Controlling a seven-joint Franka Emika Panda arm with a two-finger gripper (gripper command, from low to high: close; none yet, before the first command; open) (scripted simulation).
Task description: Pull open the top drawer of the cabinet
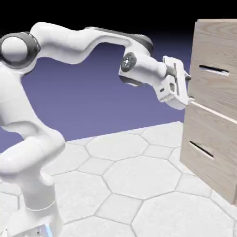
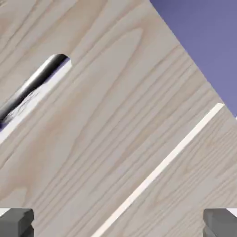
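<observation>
Two grey fingertips (image 2: 16, 222) at the hand view's bottom corners, set wide apart, nothing between them: gripper (image 1: 189, 88) open and empty. Close ahead of the tips, filling most of the hand view, light wood grain of the top drawer (image 2: 115, 115), crossed diagonally by a pale seam (image 2: 157, 171) running from between the fingers up toward the right. Beyond that seam, toward the right fingertip, more wood of the lower drawer (image 2: 199, 185). Further from the tips, off to the upper left, the dark slot handle (image 2: 34, 85) of the top drawer, slanted in the rolled view, with a metallic glint inside. Not reached: well apart from both fingers.

Seen from the exterior view, hand held roughly level, pointing at the cabinet (image 1: 215, 106), rolled somewhat about its own axis. Fingertips right at or just short of the cabinet's front near edge, about level with the seam below the top drawer; contact cannot be told. Slot handle above and beyond the tips on the drawer face. Lower drawer's slot (image 1: 201, 149) well below the hand.

Behind the hand, wrist bent slightly downward, forearm stretched nearly level, elbow raised high, upper arm (image 1: 28, 129) dropping back to the base on the hexagon-tiled floor (image 1: 129, 176). Top drawer flush with the cabinet, closed
</observation>
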